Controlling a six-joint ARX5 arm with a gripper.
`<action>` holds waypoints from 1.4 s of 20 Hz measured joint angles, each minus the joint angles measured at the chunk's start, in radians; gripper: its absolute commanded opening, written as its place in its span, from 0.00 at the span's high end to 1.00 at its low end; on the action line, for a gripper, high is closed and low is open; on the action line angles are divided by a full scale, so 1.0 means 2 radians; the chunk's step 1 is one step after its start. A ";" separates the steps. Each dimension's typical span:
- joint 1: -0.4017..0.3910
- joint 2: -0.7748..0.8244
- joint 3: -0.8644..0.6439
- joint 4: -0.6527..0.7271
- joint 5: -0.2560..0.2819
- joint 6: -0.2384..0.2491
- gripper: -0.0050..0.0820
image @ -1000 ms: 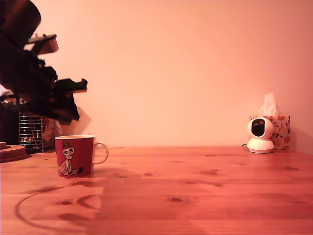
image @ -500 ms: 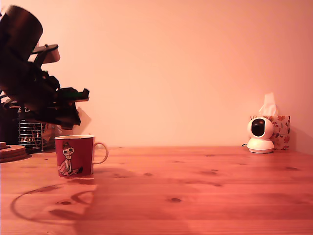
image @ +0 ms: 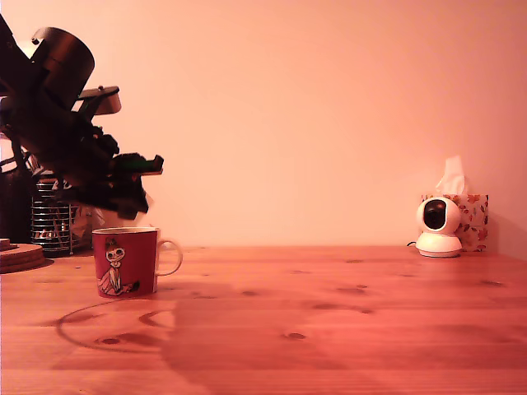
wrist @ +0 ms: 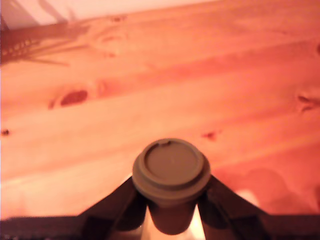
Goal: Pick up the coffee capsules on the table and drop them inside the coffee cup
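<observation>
Arm: it is reaching in from the exterior view's left, slanting downward toward that view's right, dark against the pale wall, with its tip hanging above the mug.
End effector (wrist: 170, 207): its two dark fingers are holding a coffee capsule (wrist: 170, 169); in the exterior view the end effector (image: 132, 197) is sitting just over the cup's rim, clear of it.
Coffee capsule: it is being held rim-up between the fingers, its flat round top facing the wrist camera, off the wood.
Coffee cup (image: 125, 262): it is standing upright on the worktop (image: 346, 321) near the exterior view's left, handle pointing to that view's right, printed figure facing the camera.
Behind the cup: a wire mesh holder (image: 51, 219) is standing by the wall.
Far side: a small white camera (image: 438, 228) and a tissue box (image: 472, 219) are sitting at the exterior view's right, well apart from the cup.
</observation>
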 measured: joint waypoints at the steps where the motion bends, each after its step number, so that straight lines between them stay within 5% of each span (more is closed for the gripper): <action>1: 0.000 0.000 0.000 -0.011 0.001 0.000 0.75; 10: 0.000 0.000 0.000 -0.029 0.014 0.000 0.74; 15: 0.000 0.000 0.000 -0.029 0.015 0.000 0.28; 25: 0.000 0.000 0.000 -0.036 0.015 0.000 0.29; 28: 0.000 0.000 0.000 -0.043 0.015 0.000 0.44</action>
